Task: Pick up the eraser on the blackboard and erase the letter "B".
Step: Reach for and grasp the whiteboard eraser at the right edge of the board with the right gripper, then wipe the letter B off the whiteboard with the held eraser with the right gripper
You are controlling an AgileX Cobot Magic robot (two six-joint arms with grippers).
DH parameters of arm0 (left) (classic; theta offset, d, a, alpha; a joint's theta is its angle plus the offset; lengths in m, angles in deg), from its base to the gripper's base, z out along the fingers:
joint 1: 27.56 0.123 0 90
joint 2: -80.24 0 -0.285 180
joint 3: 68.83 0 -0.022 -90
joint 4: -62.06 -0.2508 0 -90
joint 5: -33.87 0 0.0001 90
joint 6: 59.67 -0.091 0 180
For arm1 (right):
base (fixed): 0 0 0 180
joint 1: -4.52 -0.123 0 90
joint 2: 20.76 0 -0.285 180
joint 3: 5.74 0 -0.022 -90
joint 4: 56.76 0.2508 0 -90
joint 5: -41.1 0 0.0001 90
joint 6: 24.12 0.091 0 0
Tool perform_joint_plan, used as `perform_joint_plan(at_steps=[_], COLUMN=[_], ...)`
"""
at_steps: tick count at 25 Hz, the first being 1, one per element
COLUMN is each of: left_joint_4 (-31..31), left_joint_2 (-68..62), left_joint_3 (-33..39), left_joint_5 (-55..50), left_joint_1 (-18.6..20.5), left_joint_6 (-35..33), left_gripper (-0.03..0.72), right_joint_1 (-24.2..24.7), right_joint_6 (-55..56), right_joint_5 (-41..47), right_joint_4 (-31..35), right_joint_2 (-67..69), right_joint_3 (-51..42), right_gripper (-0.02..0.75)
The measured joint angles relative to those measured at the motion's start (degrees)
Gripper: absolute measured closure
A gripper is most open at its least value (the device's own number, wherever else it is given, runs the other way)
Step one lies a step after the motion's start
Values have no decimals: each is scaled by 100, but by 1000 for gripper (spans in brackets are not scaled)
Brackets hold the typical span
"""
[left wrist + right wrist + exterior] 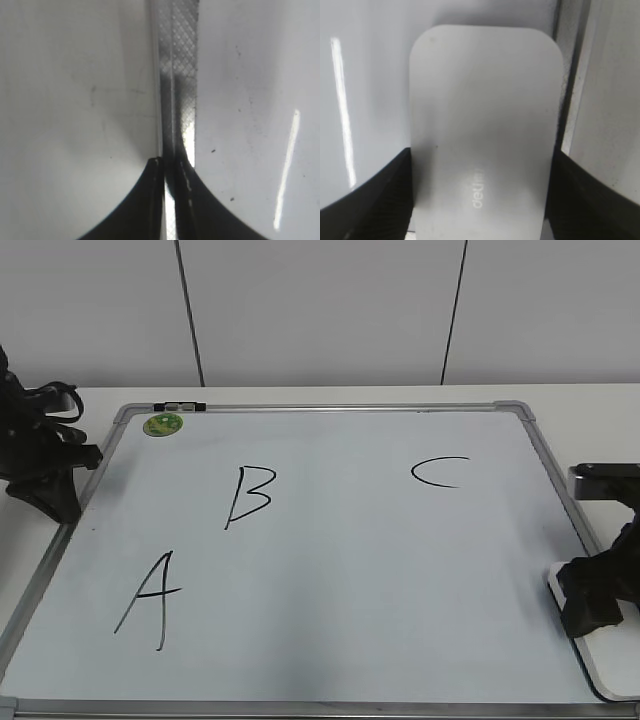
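The white eraser [605,665] lies at the right edge of the blackboard [380,570]. My right gripper [590,608] is down on it. In the right wrist view the eraser [485,100], with grey lettering, fills the space between the fingers of the right gripper [483,151], which press both its long sides. The black letter "B" [248,496] is on the board's upper left, far from the eraser. My left gripper [55,502] is shut and empty at the board's left frame; the left wrist view shows its tips [170,162] over the frame [177,75].
A black "A" [148,602] is at the lower left and a black "C" [438,472] at the upper right. A round green magnet [163,424] and a small marker [180,406] sit at the top left corner. A white wall stands behind.
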Motion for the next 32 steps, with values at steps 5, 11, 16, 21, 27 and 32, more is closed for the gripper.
perform_joint_plan(at_steps=[5, 11, 16, 21, 27, 32], left_joint_4=[0, 4, 4, 4, 4, 4], left_joint_2=[0, 0, 0, 0, 0, 0], left_joint_3=[0, 0, 0, 0, 0, 0], left_joint_5=[0, 0, 0, -3, -3, -13], left_joint_1=[0, 0, 0, 0, 0, 0], left_joint_6=[0, 0, 0, 0, 0, 0], left_gripper=[677, 677, 677, 677, 677, 677], right_joint_1=[-12, -12, -274, -1031, -1737, -2099], right_joint_6=[0, 0, 0, 0, -11, -11], right_joint_5=[23, 593, 1252, 1623, 2231, 2650], right_joint_4=[22, 86, 86, 86, 86, 86], right_joint_2=[-252, -816, -851, -806, -190, 657], right_joint_3=[0, 300, 915, 1693, 2748, 3855], right_gripper=[195, 195, 195, 195, 195, 196])
